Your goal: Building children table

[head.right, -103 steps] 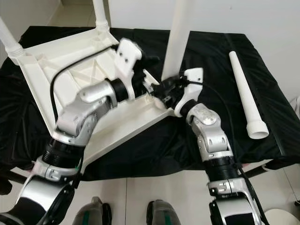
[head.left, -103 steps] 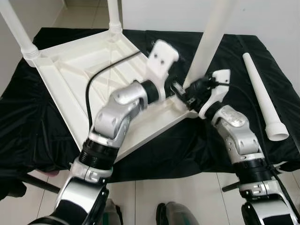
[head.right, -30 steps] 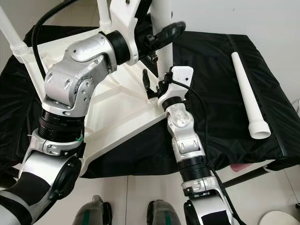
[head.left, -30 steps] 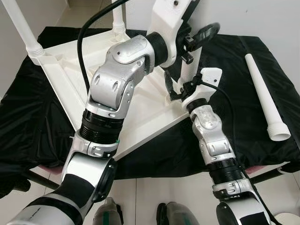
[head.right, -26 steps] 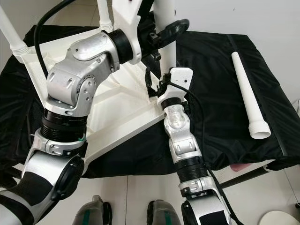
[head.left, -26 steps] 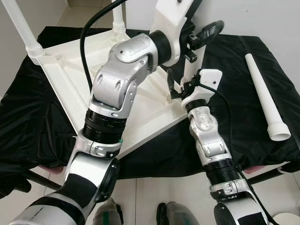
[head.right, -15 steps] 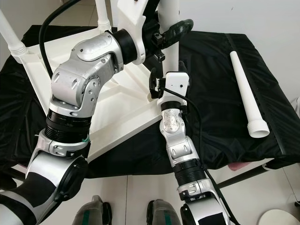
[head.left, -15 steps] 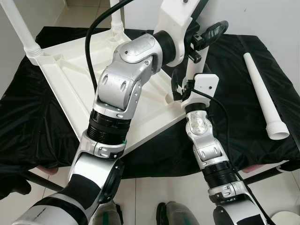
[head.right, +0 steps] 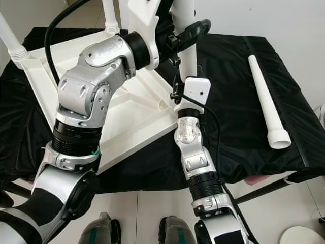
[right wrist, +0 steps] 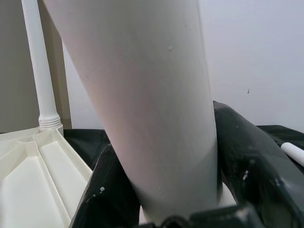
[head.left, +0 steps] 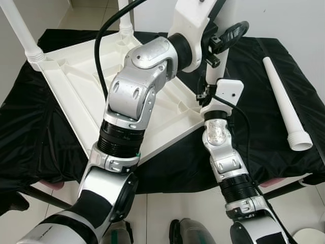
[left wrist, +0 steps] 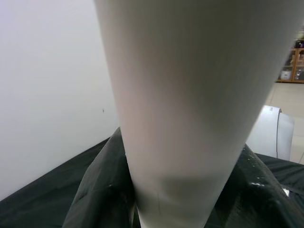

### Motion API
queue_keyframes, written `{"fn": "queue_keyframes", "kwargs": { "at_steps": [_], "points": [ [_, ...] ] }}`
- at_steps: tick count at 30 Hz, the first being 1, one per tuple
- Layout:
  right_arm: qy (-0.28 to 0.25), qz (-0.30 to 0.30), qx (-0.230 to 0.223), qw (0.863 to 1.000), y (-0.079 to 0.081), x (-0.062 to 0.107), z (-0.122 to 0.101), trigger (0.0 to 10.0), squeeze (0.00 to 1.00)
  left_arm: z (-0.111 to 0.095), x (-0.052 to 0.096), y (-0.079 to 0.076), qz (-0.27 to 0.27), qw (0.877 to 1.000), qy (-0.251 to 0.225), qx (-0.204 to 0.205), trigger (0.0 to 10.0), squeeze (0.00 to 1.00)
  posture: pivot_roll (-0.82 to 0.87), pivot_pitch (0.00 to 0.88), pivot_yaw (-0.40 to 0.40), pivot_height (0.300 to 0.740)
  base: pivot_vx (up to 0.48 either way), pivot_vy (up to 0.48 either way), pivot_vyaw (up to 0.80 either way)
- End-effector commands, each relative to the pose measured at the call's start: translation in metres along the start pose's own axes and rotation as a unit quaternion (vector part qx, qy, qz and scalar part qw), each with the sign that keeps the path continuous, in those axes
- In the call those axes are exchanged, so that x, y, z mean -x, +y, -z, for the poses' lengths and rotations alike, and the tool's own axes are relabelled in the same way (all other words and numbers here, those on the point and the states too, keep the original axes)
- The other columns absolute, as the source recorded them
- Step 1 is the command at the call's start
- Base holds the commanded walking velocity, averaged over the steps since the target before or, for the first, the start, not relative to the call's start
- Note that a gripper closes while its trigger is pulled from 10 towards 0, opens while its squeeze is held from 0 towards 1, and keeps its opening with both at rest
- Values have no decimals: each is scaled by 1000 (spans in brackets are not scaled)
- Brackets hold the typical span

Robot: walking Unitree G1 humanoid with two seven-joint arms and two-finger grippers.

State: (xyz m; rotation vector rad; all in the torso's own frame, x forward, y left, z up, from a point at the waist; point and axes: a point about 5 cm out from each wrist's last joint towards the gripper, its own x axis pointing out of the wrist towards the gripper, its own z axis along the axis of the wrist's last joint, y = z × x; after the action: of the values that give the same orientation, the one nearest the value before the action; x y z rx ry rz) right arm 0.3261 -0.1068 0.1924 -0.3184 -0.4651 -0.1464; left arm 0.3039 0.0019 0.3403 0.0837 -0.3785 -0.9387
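I see the upturned white tabletop [head.left: 76, 86] on the black-draped bench [head.left: 264, 132]. My left gripper [head.right: 185, 31] and right gripper [right wrist: 190, 209] both pinch the upright leg [head.right: 187, 56] at its near corner; a spare leg [head.right: 265, 99] lies well apart.

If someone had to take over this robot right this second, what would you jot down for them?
Left gripper: shut on the standing white leg, high up.
Right gripper: shut on the same leg low down, near the corner of the upside-down tabletop.
The tabletop lies on a black-covered table. Two far legs stand in their sockets.
The spare leg lies loose on the cloth to the robot's right.
Whether the held leg is fully seated cannot be seen. Left: finish it, then fit the spare leg.
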Motion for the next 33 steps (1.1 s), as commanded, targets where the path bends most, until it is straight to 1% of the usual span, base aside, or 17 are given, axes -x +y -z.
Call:
{"fn": "queue_keyframes", "kwargs": {
  "at_steps": [1,4,5,6,7,8,9,13,20,21,22,29,30,32,33],
  "points": [
    [0,13,-4,1000,-1,2,2,0,0,-9,-1,8,-102,995,-9,-17,10000,0,-93,25,-20,740,0,0,0],
    [0,13,-4,1000,-1,2,2,0,0,-9,-1,8,-102,995,-9,-17,10000,0,-93,25,-20,740,0,0,0],
    [-5,26,-7,1000,-5,2,0,0,0,-9,0,8,-102,995,-8,-17,10000,0,-94,24,-19,740,0,0,0],
    [-9,39,-11,999,-8,2,0,6784,0,-8,0,8,-102,995,-8,-17,10000,0,-95,23,-20,740,0,0,0],
    [-10,45,-13,999,-10,2,-1,8824,0,-8,0,8,-102,995,-7,-18,10000,0,-95,22,-21,740,0,0,0],
    [-10,45,-13,999,-10,2,-1,8824,0,-8,0,8,-102,995,-7,-18,10000,0,-95,22,-21,740,0,0,0],
    [-11,50,-12,999,-11,2,-1,10000,0,-8,0,8,-102,995,-7,-18,10000,0,-95,22,-21,740,0,0,0],
    [-10,59,-9,998,-13,2,0,10000,0,-8,0,8,-102,995,-8,-18,10000,0,-94,21,-21,740,0,0,0],
    [-10,57,-9,998,-11,1,0,10000,0,-9,0,8,-102,995,-8,-18,10000,0,-90,20,-20,740,0,0,0],
    [-11,58,-9,998,-11,1,0,10000,0,-9,0,8,-101,995,-10,-15,10000,745,-90,22,-19,740,0,0,0],
    [-11,57,-9,998,-11,1,0,10000,0,-10,1,8,-99,995,-11,-11,10000,1000,-90,24,-19,740,0,0,0],
    [-11,60,-13,998,-12,1,-1,10000,0,-9,1,9,-102,995,-10,-10,10000,1000,-93,27,-17,740,0,0,0],
    [-9,62,-15,998,-13,1,0,10000,0,-9,1,8,-100,995,-10,-9,10000,0,-94,27,-16,740,0,0,0],
    [0,72,-22,997,-15,-1,2,10000,0,-8,1,5,-89,996,-15,13,10000,0,-96,29,-14,740,0,0,0],
    [0,72,-22,997,-15,-1,2,10000,0,-8,1,5,-89,996,-15,13,10000,0,-96,29,-14,740,0,0,0]
  ]
}}
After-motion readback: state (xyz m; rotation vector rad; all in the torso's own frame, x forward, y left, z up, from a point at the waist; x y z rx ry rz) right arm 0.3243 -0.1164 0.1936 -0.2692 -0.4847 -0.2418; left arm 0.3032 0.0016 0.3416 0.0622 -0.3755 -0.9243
